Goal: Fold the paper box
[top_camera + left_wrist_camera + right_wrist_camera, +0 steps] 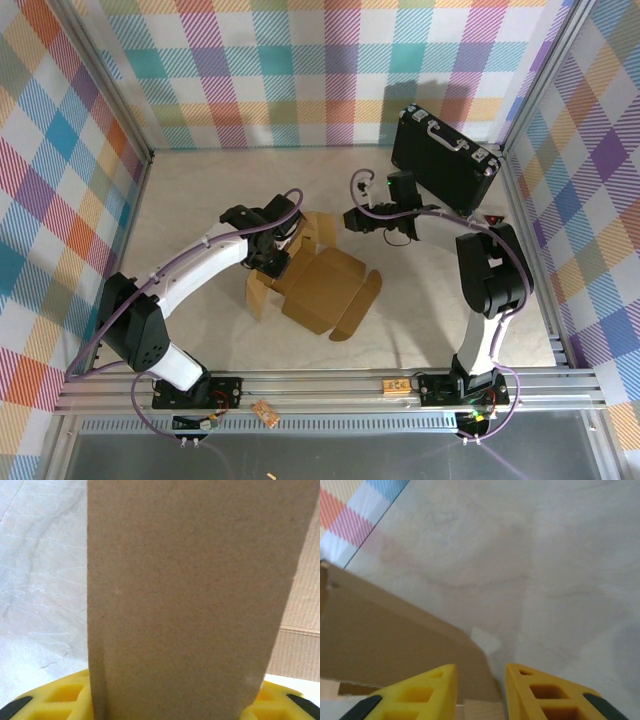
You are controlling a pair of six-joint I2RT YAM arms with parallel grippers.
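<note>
The paper box (pixel 322 287) is a brown cardboard sheet, partly folded, lying mid-table with one flap (pixel 318 235) standing up at its far side. My left gripper (pixel 272 262) is at the box's left wall. In the left wrist view a cardboard flap (pixel 190 595) lies broadside across the yellow fingers (pixel 55 700) and hides their tips; the fingers stand apart. My right gripper (pixel 352 218) hovers just right of the upright flap. Its fingertips (pixel 445 680) are apart with nothing between them, and the flap's edge (pixel 395 635) is to its left.
A black hard case (pixel 445 155) with silver trim leans at the back right, close behind the right arm. A small wooden block (pixel 393 386) sits on the front rail. Checked walls close in the table on three sides.
</note>
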